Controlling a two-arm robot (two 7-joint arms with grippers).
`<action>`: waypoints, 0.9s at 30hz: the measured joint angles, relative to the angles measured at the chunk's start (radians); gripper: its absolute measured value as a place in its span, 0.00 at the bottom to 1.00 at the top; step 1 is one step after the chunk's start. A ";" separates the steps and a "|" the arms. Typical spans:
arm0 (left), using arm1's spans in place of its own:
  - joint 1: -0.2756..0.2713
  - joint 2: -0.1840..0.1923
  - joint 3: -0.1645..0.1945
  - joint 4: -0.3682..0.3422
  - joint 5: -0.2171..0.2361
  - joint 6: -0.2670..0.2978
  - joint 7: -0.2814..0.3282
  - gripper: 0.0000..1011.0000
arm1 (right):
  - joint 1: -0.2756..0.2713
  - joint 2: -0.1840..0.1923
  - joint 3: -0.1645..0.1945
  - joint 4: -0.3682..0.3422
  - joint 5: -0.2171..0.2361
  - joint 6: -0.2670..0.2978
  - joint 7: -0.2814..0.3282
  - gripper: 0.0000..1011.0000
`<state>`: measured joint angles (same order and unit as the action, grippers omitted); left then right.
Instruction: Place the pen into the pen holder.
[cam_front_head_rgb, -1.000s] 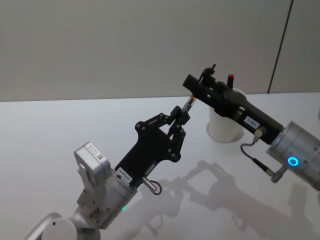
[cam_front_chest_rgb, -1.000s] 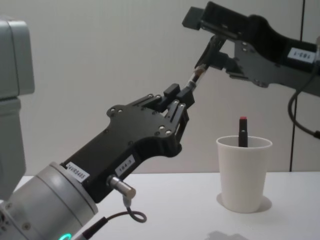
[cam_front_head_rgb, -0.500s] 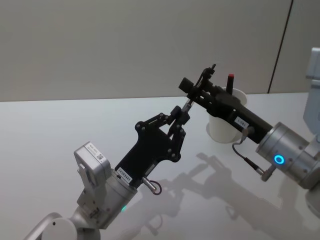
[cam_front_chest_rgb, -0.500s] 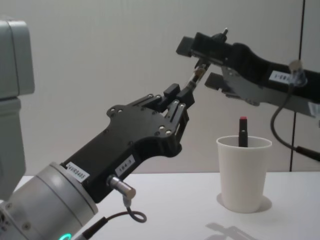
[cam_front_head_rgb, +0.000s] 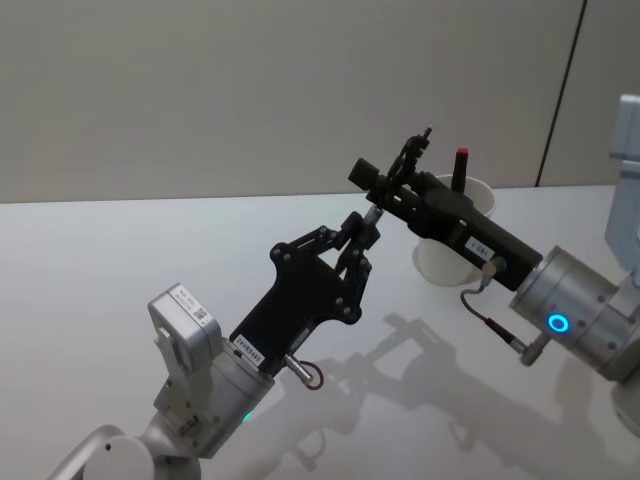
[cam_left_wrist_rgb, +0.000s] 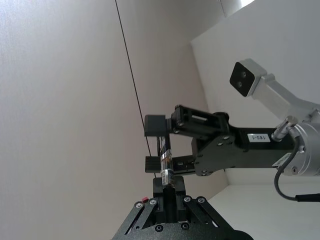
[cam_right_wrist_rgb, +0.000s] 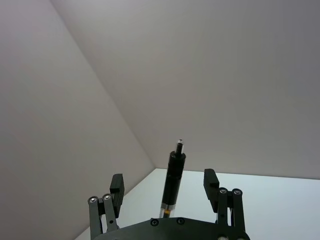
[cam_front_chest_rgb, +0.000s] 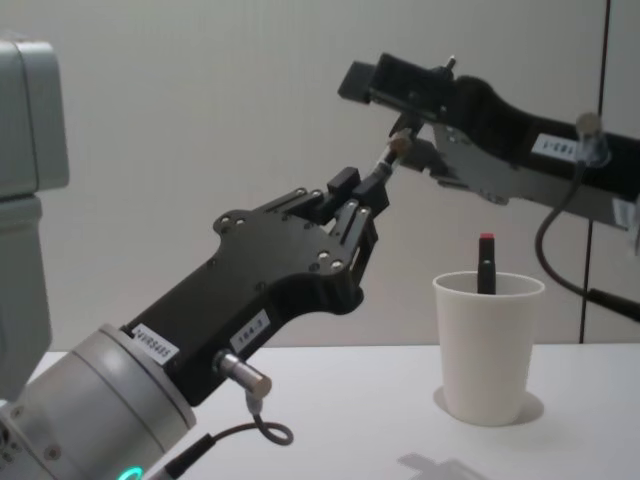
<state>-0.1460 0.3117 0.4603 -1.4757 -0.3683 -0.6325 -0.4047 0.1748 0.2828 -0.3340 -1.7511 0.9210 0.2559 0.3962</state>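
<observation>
1. The left gripper (cam_front_chest_rgb: 368, 190) is clamping the lower end of a slim black pen with a silvery band (cam_left_wrist_rgb: 166, 162), holding it tilted in the air above the white table (cam_front_chest_rgb: 340, 425).
2. The right gripper (cam_right_wrist_rgb: 163, 181) is straddling the pen's upper part, its fingers spread wide and touching nothing.
3. The plain white tapered paper cup (cam_front_chest_rgb: 488, 345) is standing on the table, apart from both grippers, with a red-topped black stick (cam_front_chest_rgb: 486, 262) poking out.

A white table (cam_front_head_rgb: 100, 280) spans the foreground and carries soft grey shadows (cam_front_head_rgb: 430, 350) at its right half. A plain beige wall (cam_front_head_rgb: 200, 90) rises behind it, crossed near the right by a dark vertical seam (cam_front_head_rgb: 562, 90). A red-capped marker (cam_front_chest_rgb: 486, 265) stands upright at the rear right.
</observation>
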 joint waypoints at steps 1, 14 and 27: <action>0.000 0.000 0.000 0.000 0.000 0.000 0.000 0.12 | -0.001 0.002 0.000 -0.003 0.003 -0.001 0.004 0.99; 0.000 0.000 0.000 0.000 0.000 0.000 0.000 0.12 | -0.014 0.030 0.004 -0.034 0.018 -0.014 0.022 0.99; 0.000 0.000 0.000 0.000 0.000 0.000 0.000 0.12 | 0.009 0.023 -0.004 0.007 -0.010 -0.023 0.017 0.99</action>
<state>-0.1459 0.3117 0.4603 -1.4757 -0.3683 -0.6325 -0.4047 0.1842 0.3055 -0.3378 -1.7439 0.9105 0.2328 0.4135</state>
